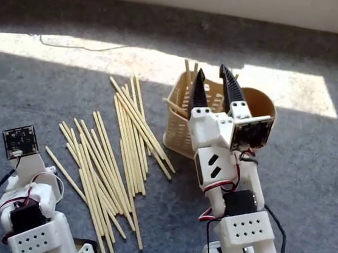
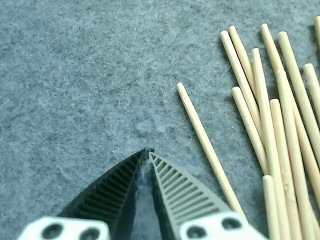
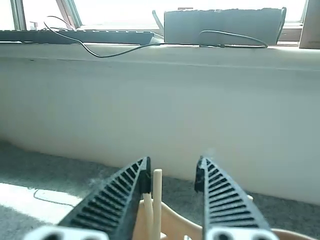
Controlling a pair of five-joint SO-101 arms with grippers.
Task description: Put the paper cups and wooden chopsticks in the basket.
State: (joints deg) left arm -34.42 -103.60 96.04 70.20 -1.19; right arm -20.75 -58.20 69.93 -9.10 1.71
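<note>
Right gripper (image 1: 212,70), jaws apart and empty, hangs above the basket (image 1: 178,127), apparently for a drop; left gripper (image 2: 148,151), closed on nothing, sits beside loose chopsticks (image 1: 117,151) on the carpet (image 1: 309,179).

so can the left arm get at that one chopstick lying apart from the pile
Probably yes. The left pincer sits shut over bare carpet right beside the lone chopstick, which lies apart from the pile with nothing on top of it. It would have to open first.
</note>
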